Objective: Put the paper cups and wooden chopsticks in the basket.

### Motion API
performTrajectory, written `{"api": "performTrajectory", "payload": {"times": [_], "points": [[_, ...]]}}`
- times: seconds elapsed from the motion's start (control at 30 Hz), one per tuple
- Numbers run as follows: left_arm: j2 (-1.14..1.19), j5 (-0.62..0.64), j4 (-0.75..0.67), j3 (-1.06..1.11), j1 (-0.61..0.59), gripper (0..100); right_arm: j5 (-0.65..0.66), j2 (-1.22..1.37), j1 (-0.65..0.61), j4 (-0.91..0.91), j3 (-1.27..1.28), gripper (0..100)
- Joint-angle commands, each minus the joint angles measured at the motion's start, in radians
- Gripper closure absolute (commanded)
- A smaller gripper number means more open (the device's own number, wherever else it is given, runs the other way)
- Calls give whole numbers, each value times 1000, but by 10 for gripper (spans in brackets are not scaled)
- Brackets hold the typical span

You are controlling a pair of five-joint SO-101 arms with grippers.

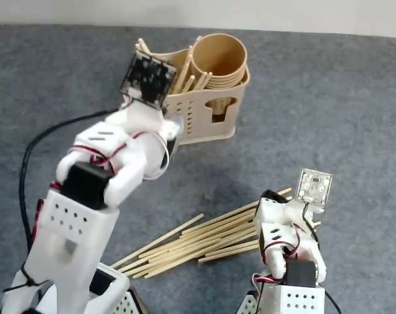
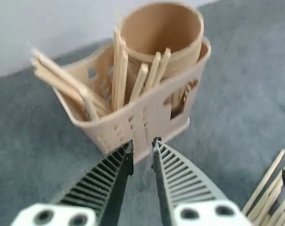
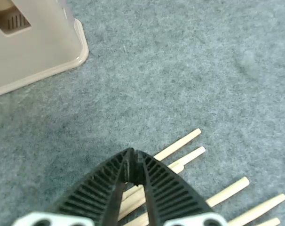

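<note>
High view: cups [image 1: 219, 57] in basket [image 1: 199, 121]. Left pincer [image 2: 142, 143] slightly apart, seemingly empty, at basket; right pincer [image 3: 133, 157] together above chopsticks [image 3: 180, 143].

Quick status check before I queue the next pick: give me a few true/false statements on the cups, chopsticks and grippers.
1. The paper cups sit in the basket. True.
2. Every chopstick is in the basket. False: some stand in it, but a pile of chopsticks lies on the table.
3. The right gripper is over the ends of that pile. True.
4. The left gripper holds a chopstick. False: it is empty, in front of the basket.
5. The basket lies on its side. False: it stands upright.
</note>
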Motion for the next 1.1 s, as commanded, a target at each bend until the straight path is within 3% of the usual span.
{"api": "performTrajectory", "payload": {"times": [0.0,0.37,0.6,0.87,1.07], "points": [[-48,-9,-2,65,21,920,9,-16,13,-24,137,993],[-50,-127,-3,387,150,923,9,-16,13,-22,137,993],[-47,-222,-3,466,208,919,9,-16,13,-22,137,993],[-33,-227,-46,555,286,881,9,-16,15,-21,137,993],[180,-227,-83,509,298,867,9,-16,15,-19,137,993]]}}
